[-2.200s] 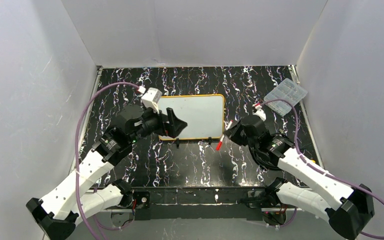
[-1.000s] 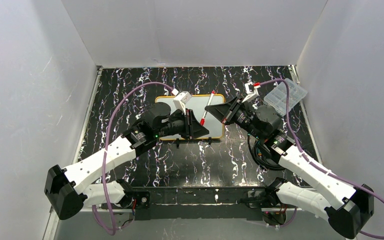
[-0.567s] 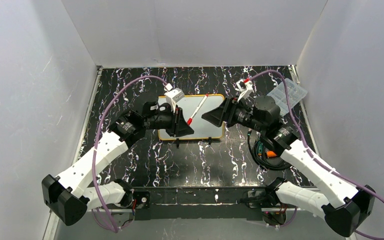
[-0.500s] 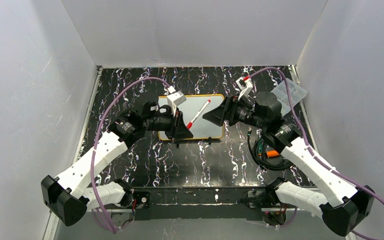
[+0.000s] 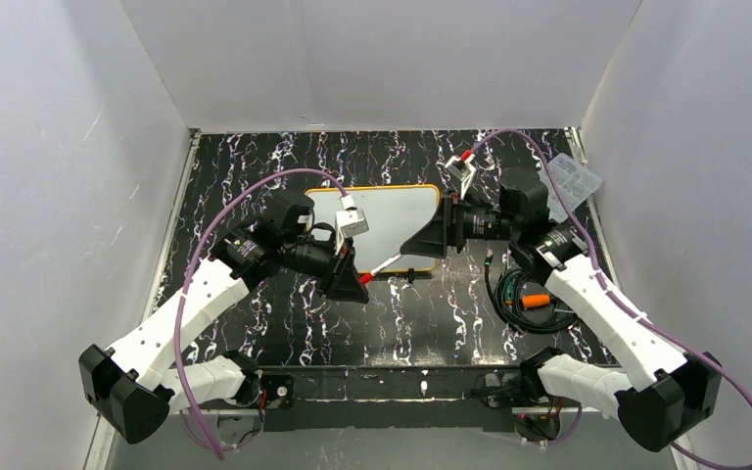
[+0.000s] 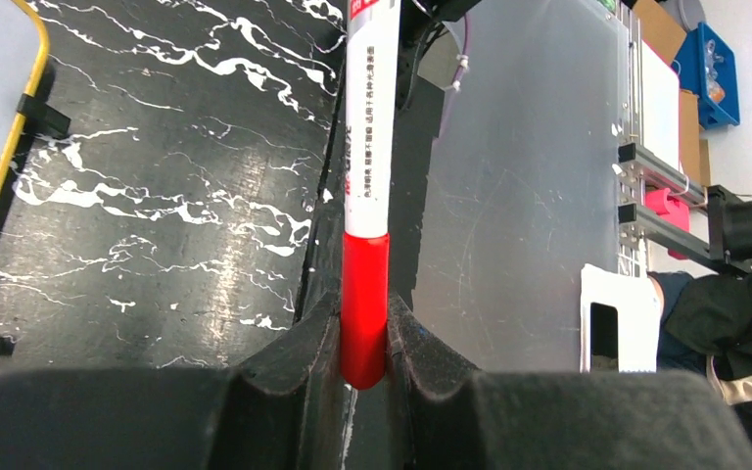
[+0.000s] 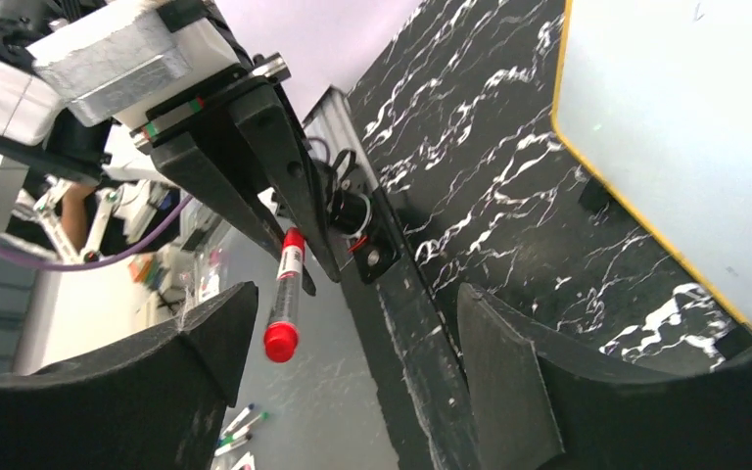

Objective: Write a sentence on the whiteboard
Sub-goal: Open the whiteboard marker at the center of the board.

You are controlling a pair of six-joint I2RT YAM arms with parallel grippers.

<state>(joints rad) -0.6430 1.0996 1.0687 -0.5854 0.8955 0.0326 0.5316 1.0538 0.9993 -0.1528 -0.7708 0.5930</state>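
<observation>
Centre frame, the left gripper (image 6: 363, 338) clamps a red-capped white marker (image 6: 364, 147); the right gripper (image 7: 352, 333) gapes; clear plastic compartment box (image 5: 576, 178), upper right, contents indiscernible.

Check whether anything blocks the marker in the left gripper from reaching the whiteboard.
The open right gripper hovers over the whiteboard's near right corner, at the marker's free end; the rest of the board is bare.

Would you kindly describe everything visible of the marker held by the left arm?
The marker is a slim white barrel with red print and red ends, plastic by its look. One red end is clamped between the left fingers; the other points toward the spread right fingers, not touching them. It is held off the black marbled table, just in front of the whiteboard.
</observation>
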